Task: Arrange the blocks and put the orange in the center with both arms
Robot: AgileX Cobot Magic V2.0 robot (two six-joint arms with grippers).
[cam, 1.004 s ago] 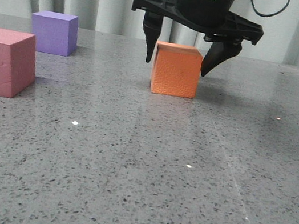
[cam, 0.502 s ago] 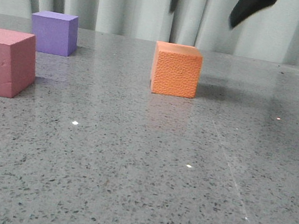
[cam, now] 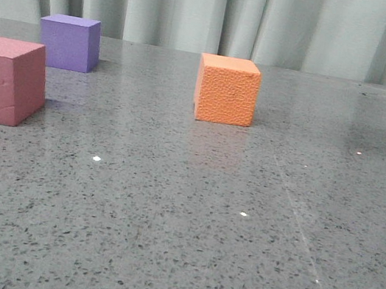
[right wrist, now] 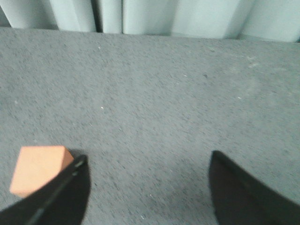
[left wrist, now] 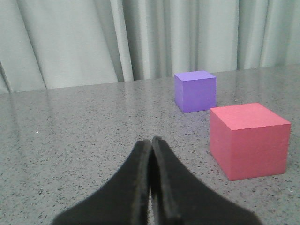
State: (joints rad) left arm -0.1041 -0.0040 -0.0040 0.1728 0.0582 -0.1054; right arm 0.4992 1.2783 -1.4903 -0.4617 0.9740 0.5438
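Observation:
The orange cube (cam: 226, 90) with a pebbled face rests alone on the grey table, near the middle of the front view. At the far left sits the pink-red cube (cam: 2, 79), and behind it the purple cube (cam: 69, 42). No gripper shows in the front view. In the left wrist view my left gripper (left wrist: 151, 140) is shut with nothing in it, low over the table, with the pink-red cube (left wrist: 247, 139) and purple cube (left wrist: 195, 90) ahead to one side. My right gripper (right wrist: 147, 161) is open high above the table, the orange cube (right wrist: 38, 168) beside one finger, apart from it.
Pale curtains (cam: 216, 10) hang behind the speckled grey table (cam: 183, 240). A dark shadow lies at the right edge of the front view.
The right gripper, which stood open around the orange cube a second ago, has risen out of the front view. The orange cube stays where it was.

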